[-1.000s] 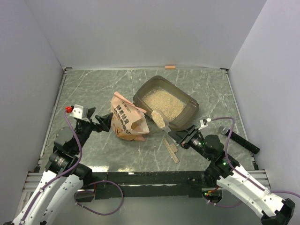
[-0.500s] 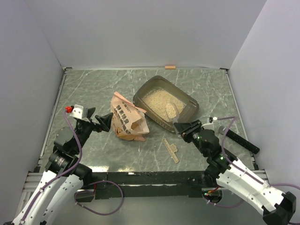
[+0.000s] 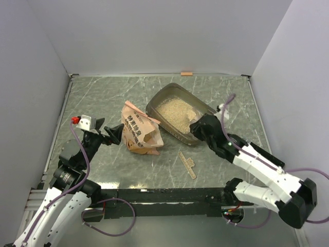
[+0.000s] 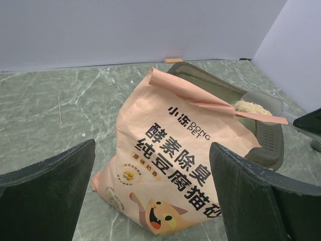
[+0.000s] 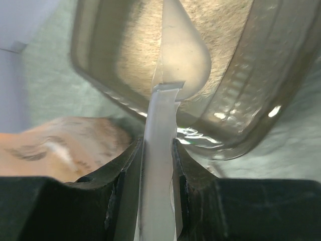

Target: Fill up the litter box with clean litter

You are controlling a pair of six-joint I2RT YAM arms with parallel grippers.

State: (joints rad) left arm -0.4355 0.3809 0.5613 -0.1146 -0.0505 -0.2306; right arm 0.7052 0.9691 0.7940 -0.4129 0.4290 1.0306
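The litter box (image 3: 154, 106) stands at mid-right, a dark translucent tray with pale beige clean litter (image 3: 172, 110) inside. My right gripper (image 3: 198, 126) hovers over its near right rim, shut on the handle of a translucent white scoop (image 5: 183, 60). In the right wrist view (image 5: 158, 145) the scoop head hangs turned on its side above the litter (image 5: 138, 55) in the litter box (image 5: 261, 95). The crinkled orange bag (image 3: 140, 135) stands left of the box, its top torn open. My left gripper (image 3: 114, 134) waits open just left of the bag (image 4: 185, 165), fingers wide (image 4: 152, 150) and apart from it.
A small tan strip (image 3: 187, 164) lies on the green marbled table in front of the box. A little orange piece (image 3: 186, 73) sits at the foot of the back wall. White walls close the table in on three sides.
My right arm has moved toward the back wall and slightly right, carrying the scoop farther over the litter box. The left arm has not moved.
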